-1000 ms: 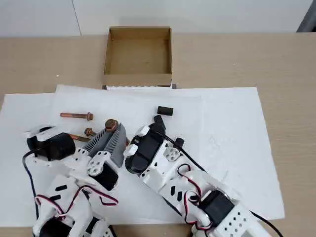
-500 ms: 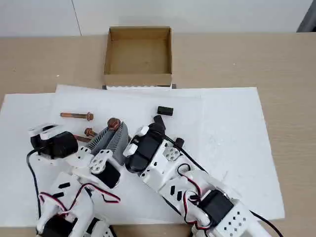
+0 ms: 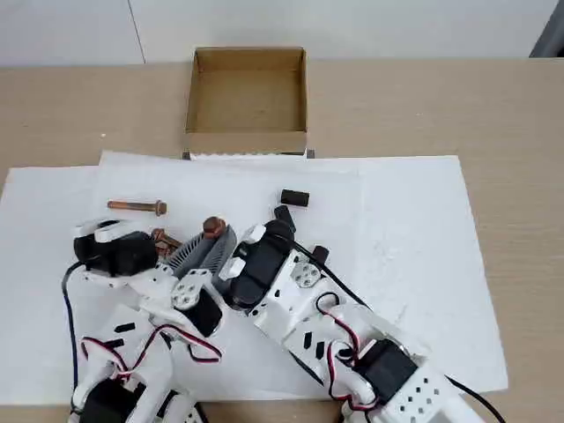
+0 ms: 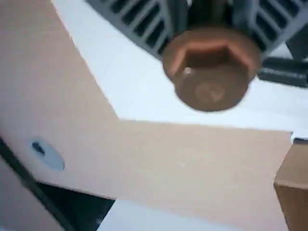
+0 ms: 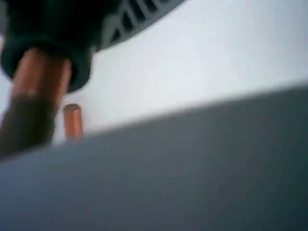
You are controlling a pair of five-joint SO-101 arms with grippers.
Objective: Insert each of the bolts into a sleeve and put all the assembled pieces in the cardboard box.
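Wooden tabletop, spread with white paper sheets under and ahead of both arms.

- Left gripper: grey ribbed fingers closed on a copper-coloured hex-head bolt. Head clear of the fingertips, shank sticking out past them, its end in a black sleeve at the right gripper. Held above the paper.
- Right gripper: black, just beside the left fingers, tip low over the paper. Open or closed: cannot tell.
- Second bolt: lying on the paper beside the left fingers, on the side away from the right gripper, partly covered by the left arm.
- Third bolt: lying flat on the paper, a little beyond the second and well clear of both sets of fingers.
- Another black sleeve: on its side on the paper, just beyond the right gripper's tip, apart from it.
- Cardboard box: open-topped, well beyond all fingers, at the paper's far edge.
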